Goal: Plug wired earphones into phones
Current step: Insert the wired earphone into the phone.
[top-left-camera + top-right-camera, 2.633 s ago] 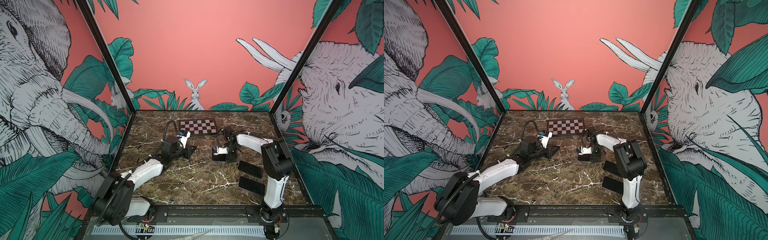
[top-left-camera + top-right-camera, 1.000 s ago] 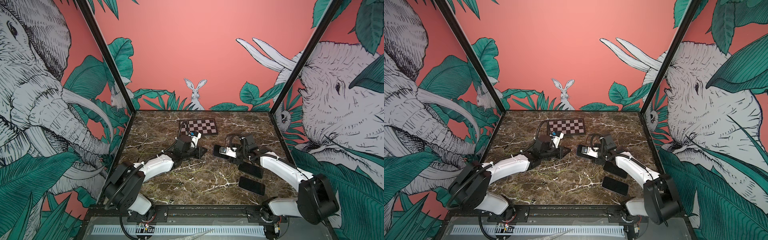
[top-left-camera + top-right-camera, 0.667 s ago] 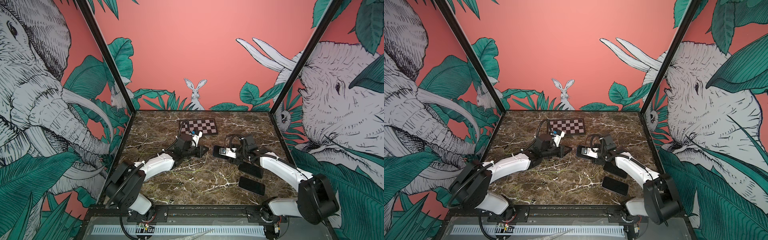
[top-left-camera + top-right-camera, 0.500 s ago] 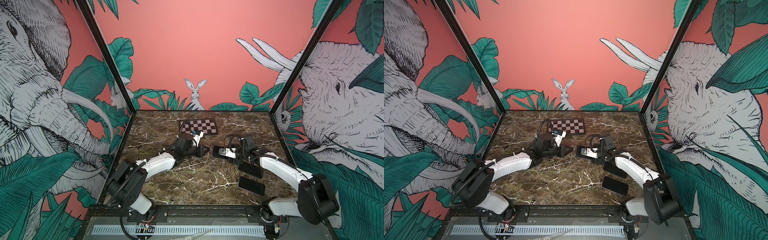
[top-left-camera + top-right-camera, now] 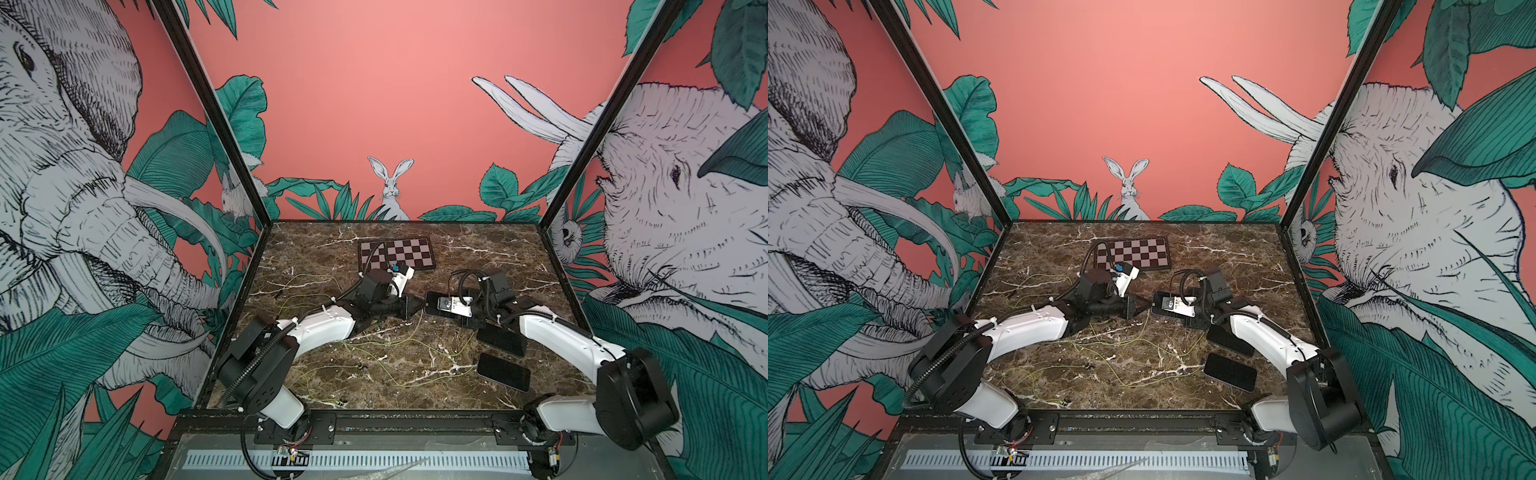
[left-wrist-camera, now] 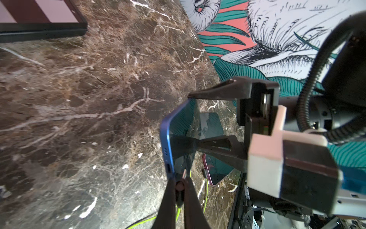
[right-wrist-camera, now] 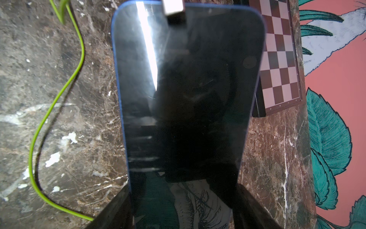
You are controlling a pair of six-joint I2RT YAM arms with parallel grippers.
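Note:
My right gripper is shut on the sides of a blue-framed phone, holding it off the marble; in both top views this phone points left. My left gripper is shut on a small dark earphone plug, whose yellow-green cord trails behind. The plug sits just beside the phone's end edge, close to its port. In a top view the left gripper nearly touches the phone. Two more phones lie flat under the right arm.
Loose yellow-green earphone cords wind over the marble table. A checkerboard lies at the back behind the left wrist. In the left wrist view a pink-edged phone has a dark plug at its edge.
Since 2.6 s ago the right arm has swung round with the phone and the left arm has stretched out. In the last second the left gripper crept slightly right toward the phone's end.

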